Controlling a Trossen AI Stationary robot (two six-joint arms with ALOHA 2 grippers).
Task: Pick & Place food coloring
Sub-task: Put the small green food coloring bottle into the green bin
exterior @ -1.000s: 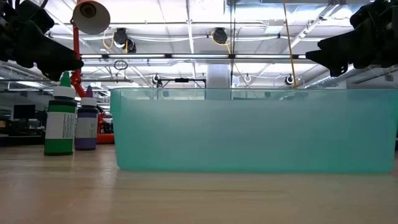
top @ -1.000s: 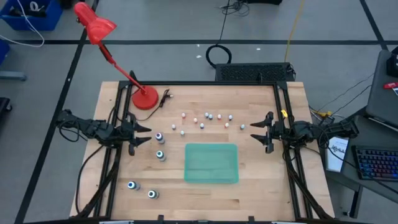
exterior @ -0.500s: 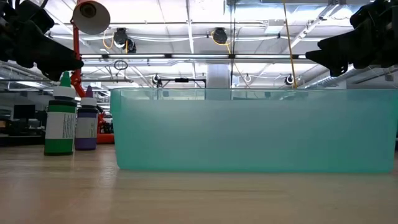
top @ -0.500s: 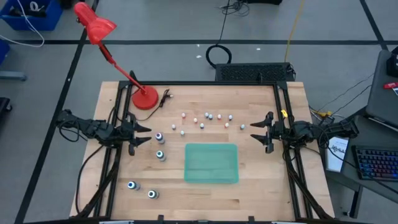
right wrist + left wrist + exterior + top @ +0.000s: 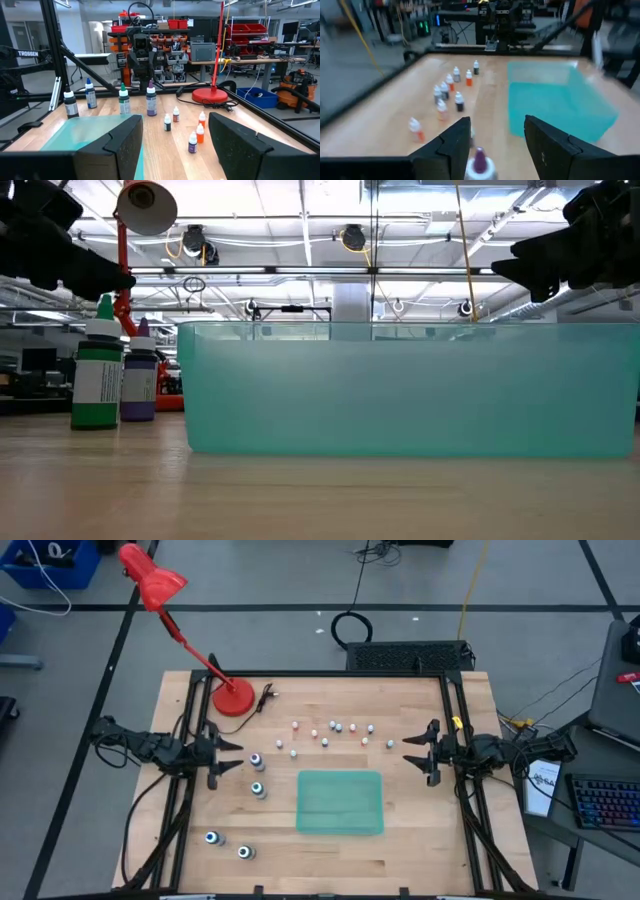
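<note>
Almost nothing has changed over the last second: both arms sit where they were at the table's side edges; only the left arm looks slightly shifted in the low view and its wrist picture is smeared, so it may just be starting to move. Judgement: the task has not begun. Table [image 5: 420, 840]: pale wood planks, matte, in a black frame. Bin [image 5: 341, 802]: teal translucent plastic, rectangular, straight-walled, nothing visible inside. Red lamp [image 5: 233, 697]: round base at the far left corner. Left gripper [image 5: 228, 762]: dark fingers spread open, holding nothing, beside a purple-topped bottle [image 5: 479, 163]. Right gripper [image 5: 417, 752]: fingers likewise apart, nothing held. Bottles: four larger ones [image 5: 256, 760] near the left gripper, with pointed caps; small whitish ones [image 5: 338, 727] in a loose row beyond the bin, some orange-bodied.
</note>
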